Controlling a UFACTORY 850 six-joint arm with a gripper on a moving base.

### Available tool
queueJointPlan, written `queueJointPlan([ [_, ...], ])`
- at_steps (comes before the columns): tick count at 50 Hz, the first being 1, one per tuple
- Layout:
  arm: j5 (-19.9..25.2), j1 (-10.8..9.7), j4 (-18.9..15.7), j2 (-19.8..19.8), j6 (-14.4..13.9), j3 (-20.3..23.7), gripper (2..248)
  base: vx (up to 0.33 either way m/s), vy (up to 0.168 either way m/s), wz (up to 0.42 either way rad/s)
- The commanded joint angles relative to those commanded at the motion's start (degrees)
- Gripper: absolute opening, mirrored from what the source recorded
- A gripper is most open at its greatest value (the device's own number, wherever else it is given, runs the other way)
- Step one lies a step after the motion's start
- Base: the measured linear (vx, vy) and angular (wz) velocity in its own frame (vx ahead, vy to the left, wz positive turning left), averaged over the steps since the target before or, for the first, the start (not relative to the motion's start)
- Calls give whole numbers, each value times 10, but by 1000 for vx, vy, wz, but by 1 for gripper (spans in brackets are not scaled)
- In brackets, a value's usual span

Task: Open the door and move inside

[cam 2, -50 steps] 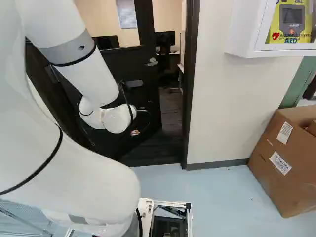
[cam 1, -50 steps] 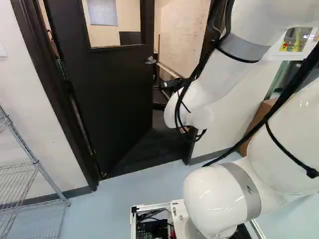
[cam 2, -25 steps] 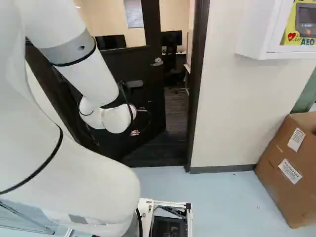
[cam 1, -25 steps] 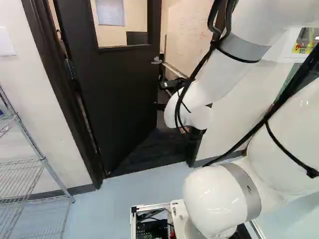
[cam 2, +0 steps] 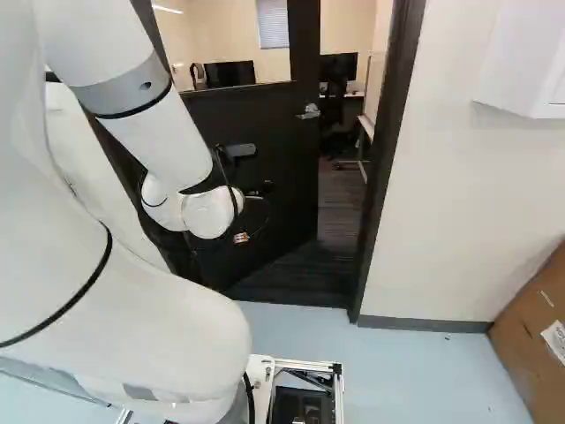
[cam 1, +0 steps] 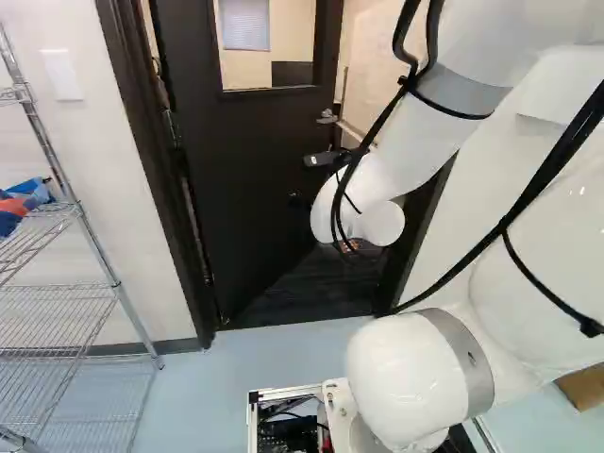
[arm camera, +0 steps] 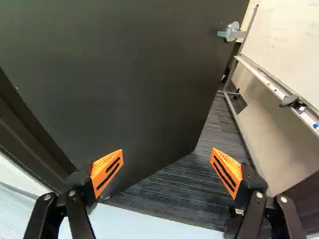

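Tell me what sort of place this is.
Probably an office building: beyond the partly open door are dark monitors and a whiteboard with pens on its ledge.

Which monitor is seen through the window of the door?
The left monitor in the right base view; the other monitor shows beside the door, not through it.

Door (cam 1: 245, 189): top cut off in all 3 views; partly hidden by the arm (cam 1: 425, 142) in both base views
Wire shelf (cam 1: 115, 288): cut off at the left of the left base view
Blue and red item (cam 1: 21, 204): cut off; cannot tell what it is
Cardboard box (cam 2: 521, 340): cut off at the right of the right base view
Whiteboard (arm camera: 294, 40): cut off in the wrist view; marks too faint to read
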Motion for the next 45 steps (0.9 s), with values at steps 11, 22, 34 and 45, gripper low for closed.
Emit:
queueJointPlan([
  [11,0,0,0,0,0,0,247,91,92,298],
  [22,0,0,0,0,0,0,247,127,66,107],
  [34,0,0,0,0,0,0,247,98,36,-4],
  [45,0,0,0,0,0,0,247,96,34,-4],
])
